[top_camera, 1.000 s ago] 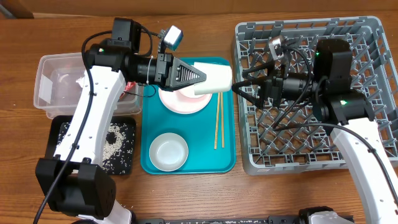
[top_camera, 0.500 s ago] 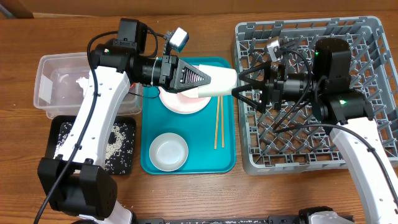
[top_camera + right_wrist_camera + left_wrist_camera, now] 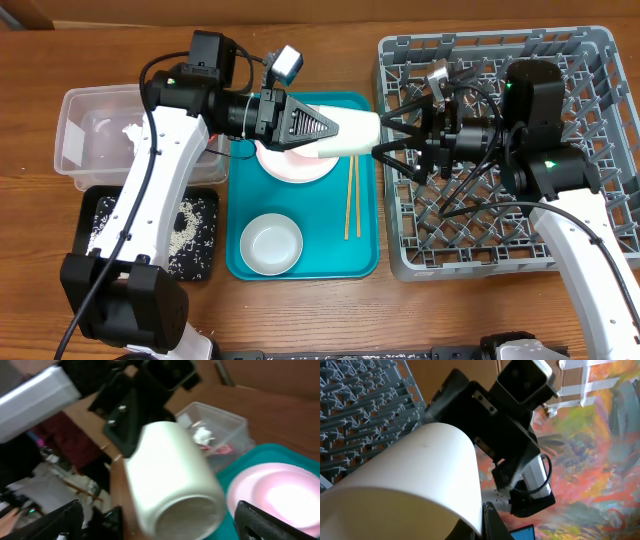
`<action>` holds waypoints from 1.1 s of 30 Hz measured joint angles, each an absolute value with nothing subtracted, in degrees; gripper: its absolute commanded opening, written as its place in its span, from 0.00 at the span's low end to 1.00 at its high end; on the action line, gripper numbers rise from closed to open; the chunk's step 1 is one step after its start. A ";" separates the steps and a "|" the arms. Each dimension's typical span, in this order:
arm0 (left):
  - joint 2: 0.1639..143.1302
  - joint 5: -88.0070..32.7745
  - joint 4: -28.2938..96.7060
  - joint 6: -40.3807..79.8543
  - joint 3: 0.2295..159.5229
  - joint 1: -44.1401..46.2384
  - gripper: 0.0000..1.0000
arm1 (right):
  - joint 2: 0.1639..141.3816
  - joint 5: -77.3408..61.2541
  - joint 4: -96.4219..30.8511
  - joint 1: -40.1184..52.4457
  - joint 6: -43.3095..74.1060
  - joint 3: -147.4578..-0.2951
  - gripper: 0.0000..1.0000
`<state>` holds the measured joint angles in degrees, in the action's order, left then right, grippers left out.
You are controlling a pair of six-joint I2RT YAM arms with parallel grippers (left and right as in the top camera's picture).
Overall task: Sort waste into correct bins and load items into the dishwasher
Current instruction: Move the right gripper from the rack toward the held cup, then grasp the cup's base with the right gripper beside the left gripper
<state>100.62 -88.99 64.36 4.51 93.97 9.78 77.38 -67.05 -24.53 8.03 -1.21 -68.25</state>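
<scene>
While the left gripper (image 3: 328,128) is clamped on the cup (image 3: 355,135), holding it on its side in the air, the right gripper (image 3: 384,138) stands spread wide with nothing in it. From overhead, the right fingers (image 3: 392,121) flank the cup's free end, over the gap between the teal tray (image 3: 240,265) and the rack (image 3: 600,60). Whether they touch the cup cannot be told from that view.

The right wrist view settles it: the cup (image 3: 172,485) points its end at the camera, and the two fingers (image 3: 55,522) sit low at either side, clear of it. That view also shows the tub (image 3: 220,430) and the plate (image 3: 280,495) behind the cup. The left wrist view shows the cup's side (image 3: 405,485), the rack (image 3: 360,405) past it, and the right arm beyond.

Overhead alone shows the bowl (image 3: 272,243) and chopsticks (image 3: 350,200) lying on the teal tray, below the cup.
</scene>
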 measured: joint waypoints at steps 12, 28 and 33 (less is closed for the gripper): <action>100.62 -88.99 64.36 4.95 93.97 9.78 0.04 | 77.76 -62.26 -25.30 8.03 -5.85 -68.25 1.00; 99.63 -89.01 63.88 6.00 93.97 9.78 0.04 | 86.52 -80.64 -23.62 8.03 -15.73 -68.23 0.91; 99.61 -89.01 63.18 6.02 93.97 9.78 0.04 | 86.52 -83.40 -21.85 8.25 -16.56 -68.23 0.91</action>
<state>99.61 -89.01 63.18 6.02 93.97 9.78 86.52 -83.40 -21.85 8.25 -16.56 -68.23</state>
